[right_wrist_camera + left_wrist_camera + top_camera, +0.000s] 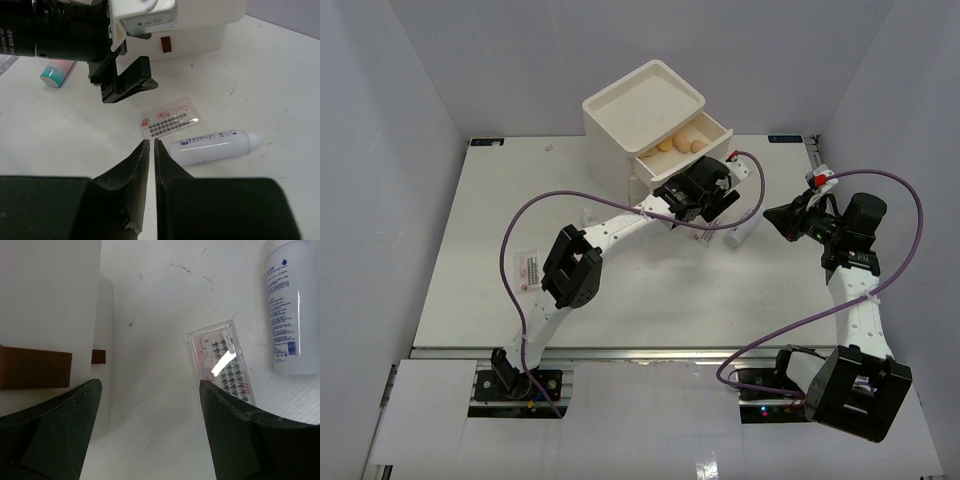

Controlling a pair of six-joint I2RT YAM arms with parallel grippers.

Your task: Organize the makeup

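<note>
Sponges (678, 146) inside open top drawer (718, 129) of box (608, 133). Packet (220, 362), bottle (290, 310) flat just before box. Left gripper (150, 390) spread wide, empty, beside box; right gripper (151, 144) pinched together, empty.

I see the drawer box (645, 100) at the back of the tabletop (720, 300), with the sponges (677, 146) in its open drawer. Before the box lies the lash packet (169, 122), between the box and the bottle (215, 145). A second packet (530, 268) lies well apart, far left.
</note>
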